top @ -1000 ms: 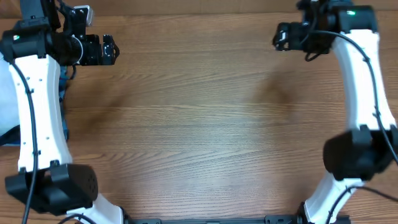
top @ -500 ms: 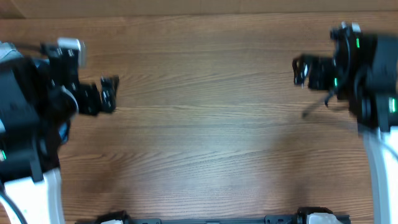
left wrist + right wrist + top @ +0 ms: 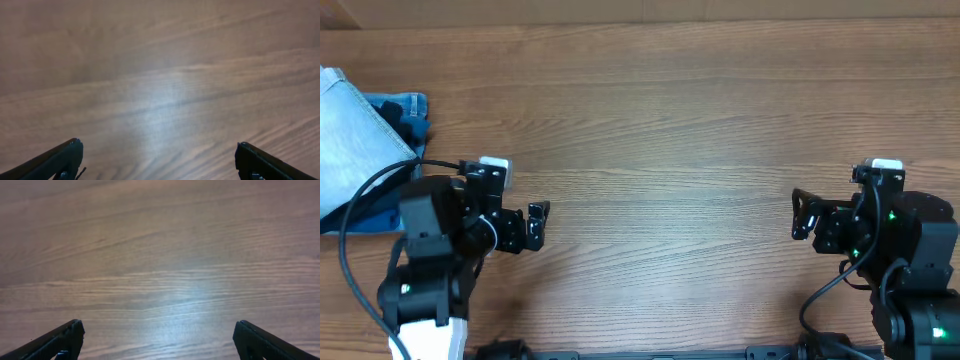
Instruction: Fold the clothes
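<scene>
The clothes (image 3: 355, 140), pale light-blue denim, lie at the table's far left edge, partly cut off by the overhead frame. My left gripper (image 3: 540, 227) hovers to their right near the front, pointing right, open and empty. My right gripper (image 3: 798, 216) is far across the table at the front right, pointing left, also open and empty. In the left wrist view the left gripper (image 3: 158, 145) shows only bare wood between its fingertips (image 3: 70, 152). The right gripper (image 3: 159, 324) likewise frames nothing but wood. Neither wrist view shows the clothes.
Darker blue denim (image 3: 408, 112) pokes out from under the pale piece at the left. The wooden table (image 3: 660, 120) spreads between the two arms. A black cable (image 3: 365, 190) loops from the left arm over the garments' edge.
Both arms have drawn back from the far side of the table to the near edge. The denim at the left, earlier hidden by the left arm, now shows. Both grippers stayed open.
</scene>
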`<action>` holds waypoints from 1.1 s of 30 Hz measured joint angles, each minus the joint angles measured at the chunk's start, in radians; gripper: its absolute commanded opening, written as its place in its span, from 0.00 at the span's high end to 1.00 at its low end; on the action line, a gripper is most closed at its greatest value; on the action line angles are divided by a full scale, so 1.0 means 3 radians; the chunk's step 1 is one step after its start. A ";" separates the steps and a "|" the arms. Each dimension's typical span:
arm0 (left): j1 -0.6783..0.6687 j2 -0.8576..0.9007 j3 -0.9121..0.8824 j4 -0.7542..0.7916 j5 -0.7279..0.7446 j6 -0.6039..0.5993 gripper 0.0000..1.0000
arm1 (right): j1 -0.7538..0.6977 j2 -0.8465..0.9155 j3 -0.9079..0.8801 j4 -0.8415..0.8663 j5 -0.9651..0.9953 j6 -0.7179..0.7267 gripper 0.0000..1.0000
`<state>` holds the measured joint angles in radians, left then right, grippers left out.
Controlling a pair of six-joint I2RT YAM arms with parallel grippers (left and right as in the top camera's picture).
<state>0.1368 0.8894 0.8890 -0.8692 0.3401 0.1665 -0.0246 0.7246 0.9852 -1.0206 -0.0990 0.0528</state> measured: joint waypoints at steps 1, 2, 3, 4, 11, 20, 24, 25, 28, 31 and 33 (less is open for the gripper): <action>0.0000 0.0055 -0.0011 -0.0001 0.0000 0.0000 0.00 | 0.0000 0.0000 0.0000 -0.0013 0.0003 -0.0001 0.00; 0.0000 0.0117 -0.0013 -0.0001 0.0001 0.0000 0.00 | 0.0000 0.0000 0.0000 -0.0017 0.0005 -0.0001 0.00; 0.0000 0.0184 -0.0014 0.0000 0.0000 0.0000 0.00 | 0.0000 0.0000 0.0000 -0.0015 0.0005 -0.0001 0.00; 0.0000 0.0271 -0.0014 0.0000 0.0000 0.0000 0.00 | 0.0000 0.0000 0.0000 -0.0017 0.0006 -0.0001 0.00; 0.0000 0.0829 -0.0018 0.0003 -0.0001 0.0000 0.00 | 0.0000 0.0000 0.0000 -0.0018 0.0008 -0.0001 0.00; 0.0000 0.1460 -0.0020 0.0004 -0.0003 0.0000 0.00 | 0.0000 -0.0327 -0.0032 -0.0058 0.0036 -0.0004 0.00; 0.0000 0.1686 -0.0020 0.0006 -0.0011 0.0000 0.00 | 0.0000 -0.0955 -0.0102 -0.0205 0.0069 -0.0003 0.00; 0.0000 0.1736 -0.0020 0.0009 -0.0010 0.0000 0.00 | 0.0000 -0.1194 -0.0179 -0.0211 0.0070 -0.0003 0.00; 0.0000 0.1797 -0.0020 0.0025 -0.0010 0.0000 0.00 | 0.0000 -0.1790 -0.0533 -0.0051 0.0070 -0.0003 0.00; 0.0000 0.1806 -0.0020 0.0029 -0.0014 0.0000 0.00 | 0.0000 -0.2342 -0.1099 0.0367 0.0071 -0.0004 0.00; 0.0000 0.1806 -0.0020 0.0027 -0.0015 0.0000 0.00 | 0.0000 -0.2379 -0.1380 0.0787 0.0071 -0.0004 0.00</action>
<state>0.1368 1.4311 0.8829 -0.8612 0.3355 0.1665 -0.0246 0.0109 0.5713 -0.7845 -0.0776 0.0517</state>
